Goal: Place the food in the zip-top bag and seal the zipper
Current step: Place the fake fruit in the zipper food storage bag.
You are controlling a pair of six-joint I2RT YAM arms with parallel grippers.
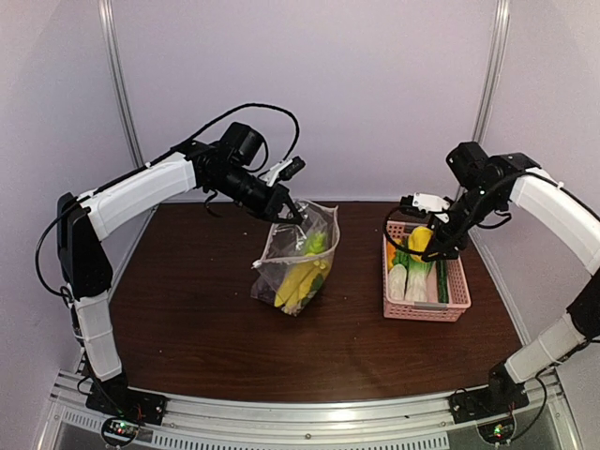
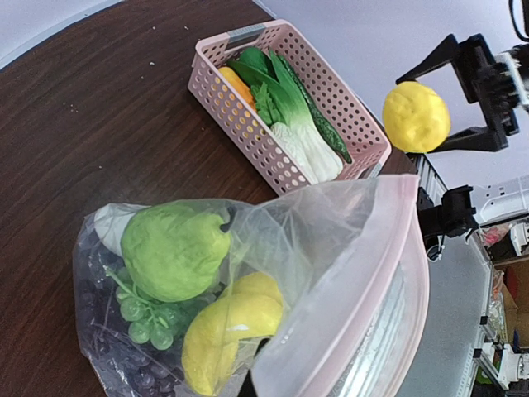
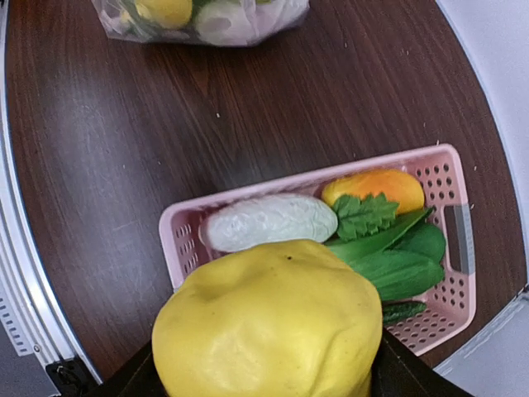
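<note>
Pinches clear crinkly bag in left jaws. Grips bumpy yellow lemon in right jaws over pink slatted basket.

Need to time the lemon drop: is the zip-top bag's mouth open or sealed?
Open. The left gripper pinches one edge of the zip-top bag, and the zipper strips stand apart in the left wrist view.

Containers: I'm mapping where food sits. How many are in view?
2. The zip-top bag stands mid-table, its mouth pinched by the left claw; the pink basket sits to the right, under the right claw holding a lemon. None seem hidden.
</note>
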